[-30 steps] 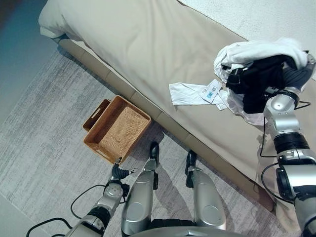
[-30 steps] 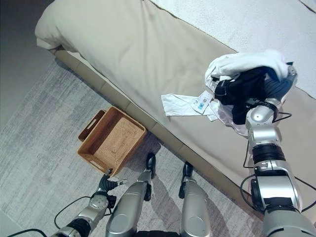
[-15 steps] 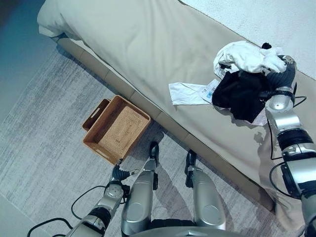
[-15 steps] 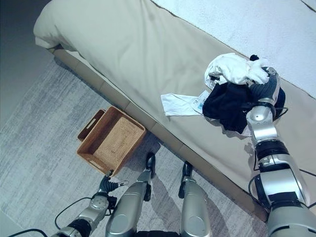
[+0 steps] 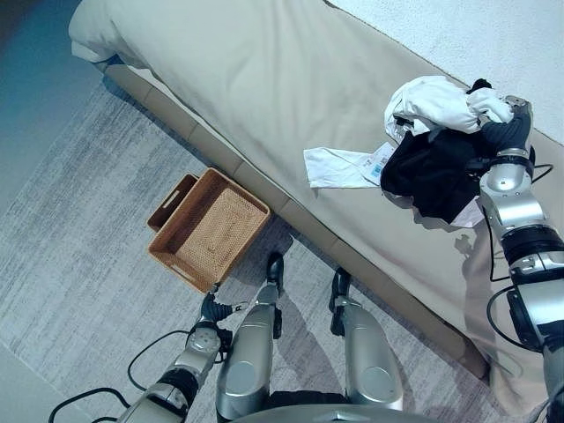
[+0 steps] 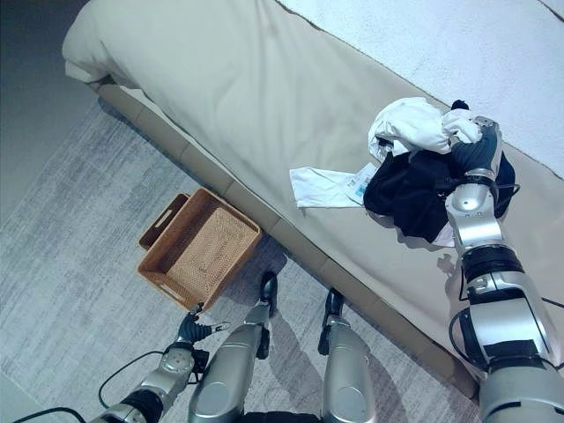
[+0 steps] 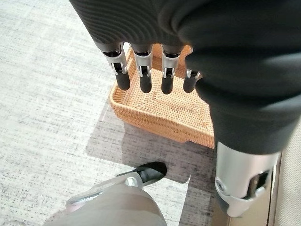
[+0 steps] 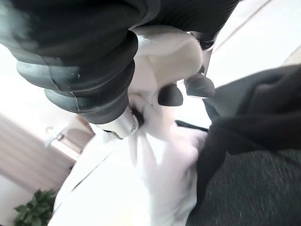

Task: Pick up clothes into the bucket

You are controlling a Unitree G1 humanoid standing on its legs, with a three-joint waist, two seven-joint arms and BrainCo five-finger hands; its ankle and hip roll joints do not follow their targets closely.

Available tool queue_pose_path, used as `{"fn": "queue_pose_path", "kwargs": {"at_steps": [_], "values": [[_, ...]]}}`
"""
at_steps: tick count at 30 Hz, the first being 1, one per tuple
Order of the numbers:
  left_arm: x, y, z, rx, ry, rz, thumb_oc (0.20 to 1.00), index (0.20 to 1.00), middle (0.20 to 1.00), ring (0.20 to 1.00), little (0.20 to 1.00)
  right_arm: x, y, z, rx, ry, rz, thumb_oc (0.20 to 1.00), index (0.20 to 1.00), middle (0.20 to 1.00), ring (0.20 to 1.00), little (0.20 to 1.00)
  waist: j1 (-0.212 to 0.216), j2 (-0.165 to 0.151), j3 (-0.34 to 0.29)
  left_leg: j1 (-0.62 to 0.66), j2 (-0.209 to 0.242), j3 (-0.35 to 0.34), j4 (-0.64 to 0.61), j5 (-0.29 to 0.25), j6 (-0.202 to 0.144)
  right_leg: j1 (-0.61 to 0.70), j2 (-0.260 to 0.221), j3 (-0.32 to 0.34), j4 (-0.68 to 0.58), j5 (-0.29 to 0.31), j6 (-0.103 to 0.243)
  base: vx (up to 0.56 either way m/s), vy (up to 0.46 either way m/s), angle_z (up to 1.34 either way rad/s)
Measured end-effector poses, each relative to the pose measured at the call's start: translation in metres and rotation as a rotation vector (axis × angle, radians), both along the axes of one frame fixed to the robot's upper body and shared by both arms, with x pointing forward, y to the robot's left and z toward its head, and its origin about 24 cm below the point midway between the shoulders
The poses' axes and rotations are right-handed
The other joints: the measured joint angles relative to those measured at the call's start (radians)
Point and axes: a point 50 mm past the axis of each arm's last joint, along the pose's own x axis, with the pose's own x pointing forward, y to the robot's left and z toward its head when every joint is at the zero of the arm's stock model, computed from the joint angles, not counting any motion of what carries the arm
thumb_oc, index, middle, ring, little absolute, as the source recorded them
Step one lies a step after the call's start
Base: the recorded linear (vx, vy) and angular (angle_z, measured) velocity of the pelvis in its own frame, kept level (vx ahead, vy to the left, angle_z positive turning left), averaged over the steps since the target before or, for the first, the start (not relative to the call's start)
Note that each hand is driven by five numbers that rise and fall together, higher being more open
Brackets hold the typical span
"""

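We see the clothes as a heap on the beige bed (image 5: 264, 79), near its front edge on the robot's right: a white garment (image 5: 436, 101) bunched on top, a black garment (image 5: 432, 172) draped beneath and in front of it, and a white flat piece (image 5: 339, 167) with a printed tag spread on the cover just to the left of the heap. Our right hand (image 5: 504, 132) sits at the far right side of the heap, its dark ribbed cover against the black cloth. In the right wrist view we find its dark fingertips (image 8: 170, 95) curled into the white garment (image 8: 155, 160), so that the hand is clenched on that cloth, with the black garment (image 8: 254, 141) lying beside it. The woven basket (image 5: 211, 231) stands on the grey carpet (image 5: 79, 247) at the foot of the bed, well apart from the heap and to its left; it is rectangular, roughly parallel to the bed edge, and holds no clothes. Our left hand (image 5: 211, 310) hangs low just in front of the basket's near corner. In the left wrist view its fingers (image 7: 146, 80) extend straight and spread, holding nothing, above the basket (image 7: 164, 113). Behind the beige cover lies a white textured blanket (image 5: 476, 44) across the far part of the bed
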Motion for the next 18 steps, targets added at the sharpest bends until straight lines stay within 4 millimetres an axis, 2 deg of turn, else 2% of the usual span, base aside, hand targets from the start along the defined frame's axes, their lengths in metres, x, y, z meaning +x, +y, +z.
{"fn": "queue_pose_path", "kwargs": {"at_steps": [3,6,11,12,14,15,16,18], "values": [[0.0,0.001,0.0,-0.001,0.0,0.001,1.0,1.0,1.0,1.0,1.0,-0.001,-0.002,0.012,-0.05,-0.013,-0.015,0.2,0.2,0.2,0.2,0.2,-0.001,-0.003,0.0,0.006,0.0,0.0,0.0,0.0,0.0,0.008,0.001,0.0,-0.004,0.002,0.002,0.03,-0.004,0.0],[0.0,0.003,0.0,0.001,0.002,0.001,1.0,1.0,1.0,1.0,1.0,-0.006,-0.005,0.036,-0.119,-0.075,-0.028,0.2,0.2,0.2,0.2,0.2,-0.002,-0.014,-0.001,0.019,0.0,0.0,-0.001,0.0,0.0,0.025,0.002,-0.001,-0.013,0.002,0.002,0.01,-0.002,0.0],[-0.001,0.017,0.002,0.025,0.007,0.038,1.0,1.0,1.0,1.0,1.0,-0.031,-0.018,0.111,-0.31,-0.277,-0.122,0.2,0.2,0.2,0.2,0.2,-0.001,-0.034,-0.005,0.057,0.0,0.001,-0.005,-0.002,-0.002,0.066,0.002,0.001,-0.028,0.005,0.004,0.06,-0.003,0.0],[-0.001,0.019,0.002,0.035,0.01,0.034,1.0,1.0,1.0,1.0,1.0,-0.036,-0.021,0.121,-0.326,-0.296,-0.137,0.2,0.2,0.2,0.2,0.2,0.0,-0.036,-0.005,0.063,0.0,0.002,-0.005,-0.002,-0.003,0.074,0.003,0.003,-0.03,0.005,0.004,0.06,0.006,0.0],[-0.002,0.028,0.003,0.059,0.019,0.05,1.0,1.0,1.0,1.0,1.0,-0.059,-0.034,0.164,-0.401,-0.385,-0.212,0.2,0.2,0.2,0.2,0.2,0.002,-0.04,-0.008,0.094,-0.001,0.003,-0.006,-0.007,-0.008,0.107,0.002,0.004,-0.039,0.005,0.004,0.09,0.007,-0.01],[-0.003,0.031,0.003,0.066,0.023,0.052,1.0,1.0,1.0,1.0,1.0,-0.063,-0.035,0.172,-0.408,-0.405,-0.225,0.2,0.2,0.2,0.2,0.2,0.0,-0.044,-0.01,0.101,-0.002,0.003,-0.006,-0.007,-0.008,0.114,0.001,0.004,-0.04,0.005,0.004,0.09,0.001,-0.05],[-0.005,0.035,0.003,0.075,0.032,0.056,1.0,1.0,1.0,1.0,1.0,-0.074,-0.038,0.188,-0.441,-0.437,-0.252,0.2,0.2,0.2,0.2,0.2,0.001,-0.05,-0.016,0.117,-0.002,0.004,-0.006,-0.01,-0.012,0.128,0.002,0.007,-0.042,0.005,0.004,0.03,-0.003,-0.06],[-0.009,0.043,0.002,0.085,0.046,0.077,1.0,1.0,1.0,1.0,1.0,-0.084,-0.041,0.2,-0.472,-0.46,-0.273,0.2,0.2,0.2,0.2,0.2,0.0,-0.074,-0.055,0.121,0.0,0.005,-0.006,-0.013,-0.016,0.133,0.005,0.008,-0.049,0.004,0.005,0.07,-0.01,-0.08]]}}
